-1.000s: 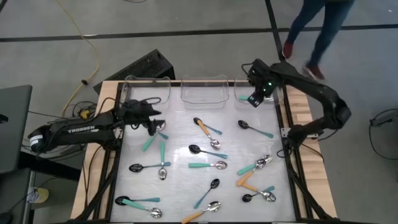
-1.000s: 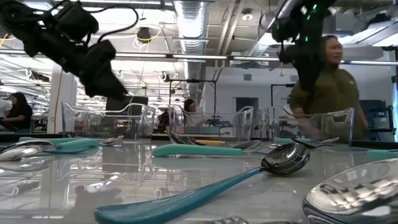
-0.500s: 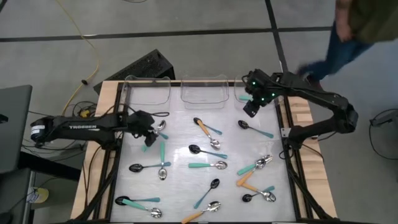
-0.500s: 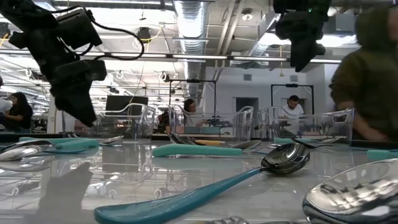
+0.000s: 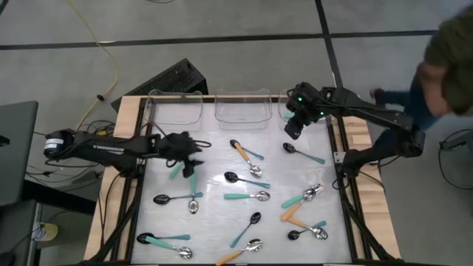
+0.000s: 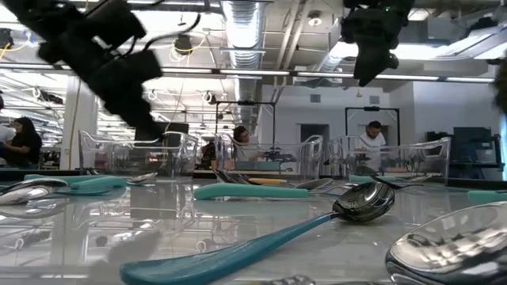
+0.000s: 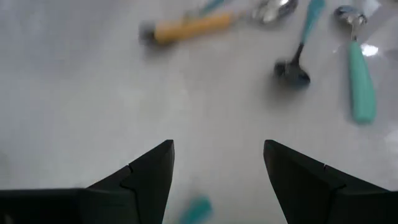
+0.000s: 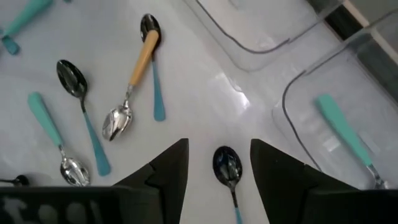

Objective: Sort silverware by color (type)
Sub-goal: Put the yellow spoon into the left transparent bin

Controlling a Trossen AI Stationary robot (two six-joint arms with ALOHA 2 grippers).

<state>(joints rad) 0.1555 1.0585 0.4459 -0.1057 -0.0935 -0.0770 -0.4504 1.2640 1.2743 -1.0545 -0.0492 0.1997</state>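
Several spoons with teal or orange handles lie flat and scattered on the white table point(image 5: 222, 214). My left gripper point(image 5: 196, 152) hovers open over the table's left part, above two teal handles point(image 5: 192, 179); nothing is between its fingers point(image 7: 149, 171). My right gripper point(image 5: 293, 131) stands open, well above the table, just in front of the right clear bin point(image 5: 295, 109). Straight below its fingers point(image 8: 168, 165) lies a black-bowled spoon point(image 8: 227, 165). One teal-handled spoon point(image 8: 344, 137) lies inside that bin.
Three clear bins point(image 5: 242, 108) stand in a row along the far edge. An orange-handled spoon point(image 5: 240, 150) crosses a teal one at the middle. More spoons lie near the front edge point(image 5: 244, 250). A person point(image 5: 451, 52) passes beyond the table's far right corner.
My right gripper has come away from over the right bin toward the table's middle, rising a little and staying open. My left arm has swung and carried its open gripper a little toward the table's right edge. The person behind the table has walked to the right.
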